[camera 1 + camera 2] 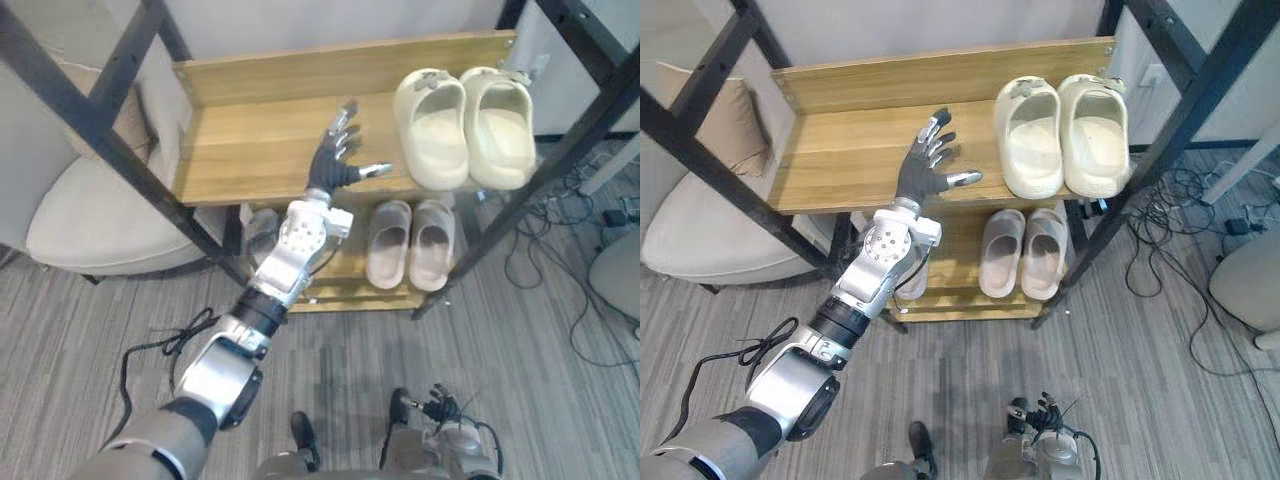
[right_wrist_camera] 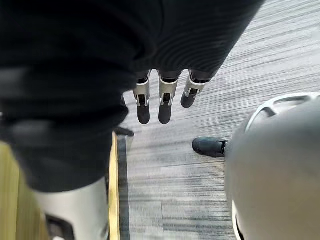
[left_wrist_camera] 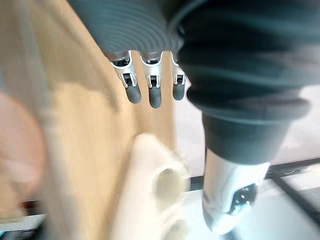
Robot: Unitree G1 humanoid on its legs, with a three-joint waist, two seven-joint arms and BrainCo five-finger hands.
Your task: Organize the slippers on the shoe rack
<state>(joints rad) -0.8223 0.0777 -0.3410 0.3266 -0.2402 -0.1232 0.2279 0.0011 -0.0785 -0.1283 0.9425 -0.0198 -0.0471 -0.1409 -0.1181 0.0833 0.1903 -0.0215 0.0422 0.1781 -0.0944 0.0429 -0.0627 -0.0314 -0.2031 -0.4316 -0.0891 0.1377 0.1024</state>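
The left robot hand hovers over the bare middle of the shoe rack's top shelf. Its fingers are spread straight, the thumb points to 3 o'clock, and it holds nothing. Just beside that thumb, at 3 o'clock, the cream slippers sit side by side on the same shelf, touching each other. At about 5 o'clock from the hand, a beige pair lies on the shelf below. Something grey, perhaps another slipper, shows half hidden under the top shelf at 7 o'clock.

The right robot hand hangs over the floor, fingers relaxed and empty.

Both pairs look neatly placed, so I judge the hand to be between placements. The next move probably calls for drawing clear without brushing the cream pair, then going low for whatever is left.
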